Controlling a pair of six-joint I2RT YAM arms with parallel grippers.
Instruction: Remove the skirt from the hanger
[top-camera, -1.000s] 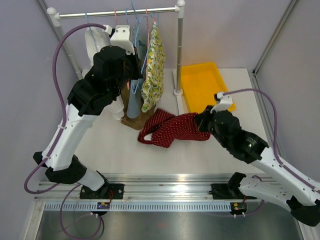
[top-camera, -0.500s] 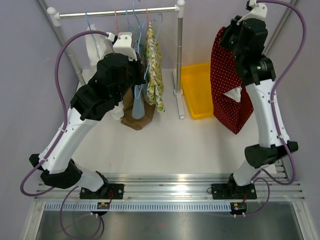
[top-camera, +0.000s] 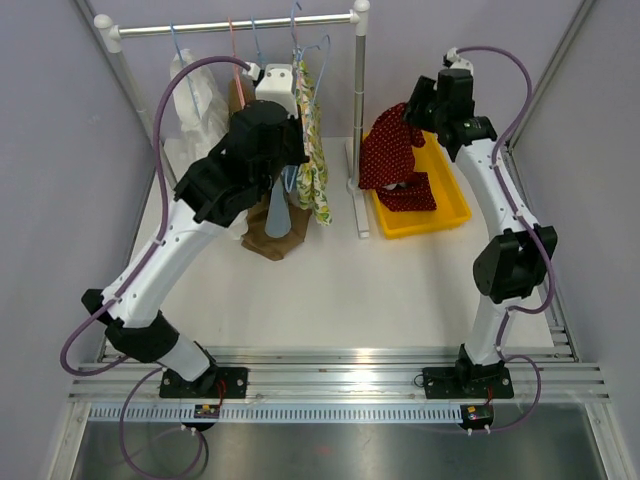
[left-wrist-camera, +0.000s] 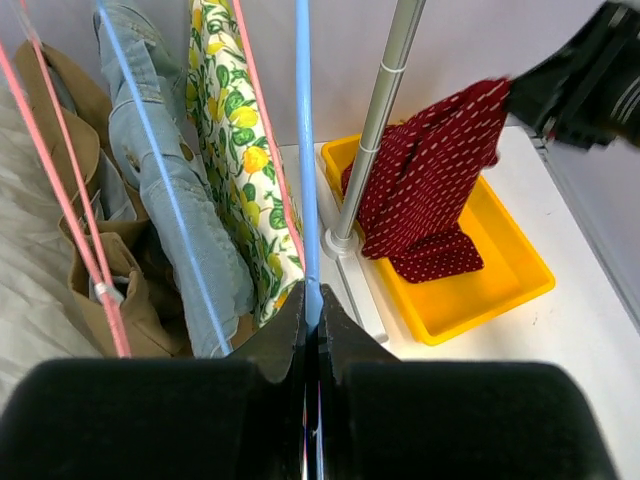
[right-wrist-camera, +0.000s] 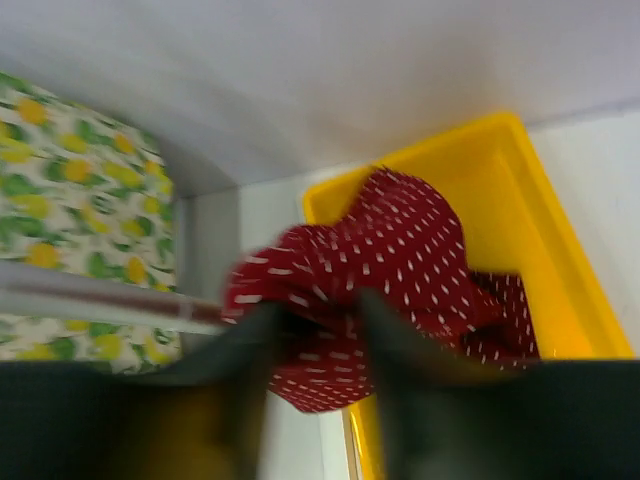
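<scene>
The skirt (top-camera: 395, 165) is dark red with white dashes. Its lower part lies bunched in the yellow tray (top-camera: 447, 207). Its top still hangs at my right gripper (top-camera: 425, 105), whose fingers stand apart with red cloth (right-wrist-camera: 400, 260) between and below them (right-wrist-camera: 315, 310); that view is blurred. In the left wrist view the skirt (left-wrist-camera: 430, 180) drapes down into the tray (left-wrist-camera: 500, 285). My left gripper (left-wrist-camera: 311, 295) is shut on the wire of a bare blue hanger (left-wrist-camera: 303, 150) among the hung clothes. From above it (top-camera: 288, 165) sits under the rail.
A white clothes rail (top-camera: 230, 25) on a pole (top-camera: 358, 100) carries a lemon-print garment (top-camera: 312, 150), denim (left-wrist-camera: 170, 170), a beige piece (top-camera: 275, 240) and a white one (top-camera: 195, 100) on pink and blue hangers. The tray stands right of the pole's foot.
The right arm lifted the skirt off the table, swung it high, then lowered it over the yellow tray, and its jaws parted. The left gripper kept hold of the hanger and shifted slightly right.
</scene>
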